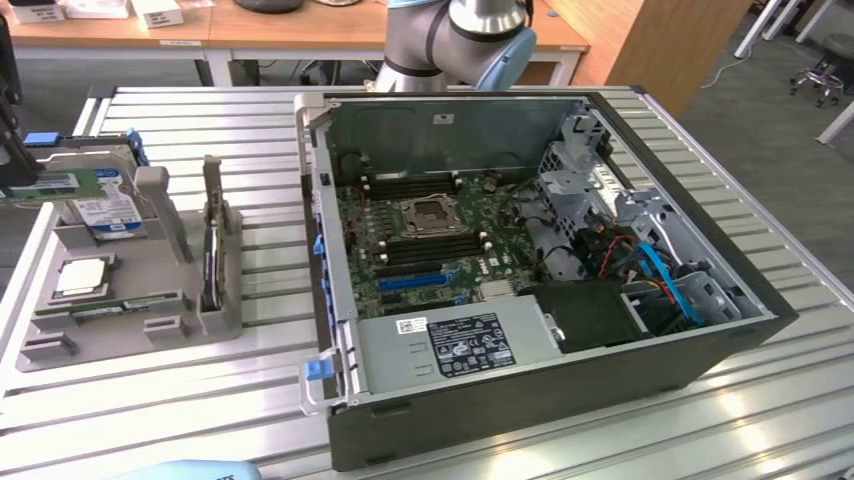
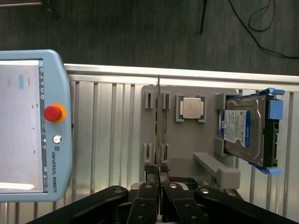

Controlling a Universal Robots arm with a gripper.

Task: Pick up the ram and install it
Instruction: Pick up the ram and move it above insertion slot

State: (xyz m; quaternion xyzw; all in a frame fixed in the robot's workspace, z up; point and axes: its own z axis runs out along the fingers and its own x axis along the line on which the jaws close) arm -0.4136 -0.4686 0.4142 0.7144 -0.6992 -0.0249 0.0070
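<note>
Nearest the wrist camera, the gripper (image 2: 159, 176) is clamped on the ram (image 2: 159, 126) (seen edge-on, a thin line). It hangs over the gray tray (image 2: 187, 154), with the processor (image 2: 191, 108) and hard drive (image 2: 245, 128) alongside.

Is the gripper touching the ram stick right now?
Touching. In the wrist view the gripper is shut, clamped against both faces of the ram stick, which is seen edge-on, with no gap between them.
</note>
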